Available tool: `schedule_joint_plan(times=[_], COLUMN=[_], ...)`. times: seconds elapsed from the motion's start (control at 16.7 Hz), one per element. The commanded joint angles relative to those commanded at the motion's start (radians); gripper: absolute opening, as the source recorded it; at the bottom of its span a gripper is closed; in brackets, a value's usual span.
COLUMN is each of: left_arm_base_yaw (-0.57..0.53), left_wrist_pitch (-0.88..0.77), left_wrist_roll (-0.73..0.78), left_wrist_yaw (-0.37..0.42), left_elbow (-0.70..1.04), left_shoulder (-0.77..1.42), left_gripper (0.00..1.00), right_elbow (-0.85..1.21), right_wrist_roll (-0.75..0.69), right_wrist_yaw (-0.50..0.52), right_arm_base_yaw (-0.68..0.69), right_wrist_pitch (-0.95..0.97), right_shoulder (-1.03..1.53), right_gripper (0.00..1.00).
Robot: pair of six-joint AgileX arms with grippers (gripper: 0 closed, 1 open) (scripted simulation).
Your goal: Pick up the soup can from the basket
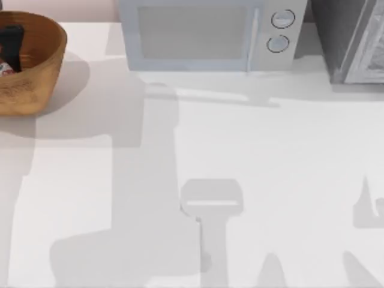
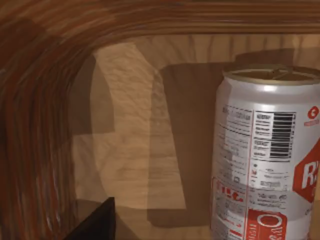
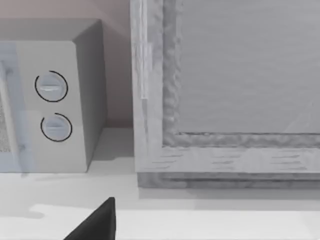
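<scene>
White table (image 1: 252, 180): left gripper (image 1: 12, 45) reaches inside basket (image 1: 42, 66), soup can (image 2: 265, 160) just beside it; its opening can't be told

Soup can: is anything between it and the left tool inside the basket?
Nothing visible. In the left wrist view the soup can stands upright on the basket floor, with bare floor between it and the left tool's fingertip.

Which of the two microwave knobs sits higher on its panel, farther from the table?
The upper knob on the microwave, at its panel's right end. The lower knob sits directly beneath it, nearer the table.
</scene>
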Motion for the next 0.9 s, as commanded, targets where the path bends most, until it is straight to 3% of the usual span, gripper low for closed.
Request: schedule_joint_plan(times=[0.24,0.66,0.9], left_arm_base_yaw=[0.001,-0.012,-0.015], left_wrist_pitch=[0.038,0.282,0.323], left_wrist_roll=[0.000,-0.013,-0.015], left_wrist_yaw=[0.000,-0.002,-0.002], left_elbow=[-0.041,-0.369,-0.412], left_shoulder=[-0.006,-0.079,-0.089], left_gripper=[1.00,1.00,1.00], right_elbow=[0.000,0.000,0.000], right_wrist_roll=[0.000,0.000,0.000], right_wrist_yaw=[0.000,0.000,0.000], right_arm_base_yaw=[0.000,0.000,0.000], right_wrist_pitch=[0.000,0.000,0.000], right_shoulder=[0.000,0.000,0.000], right_gripper=[1.00,1.00,1.00])
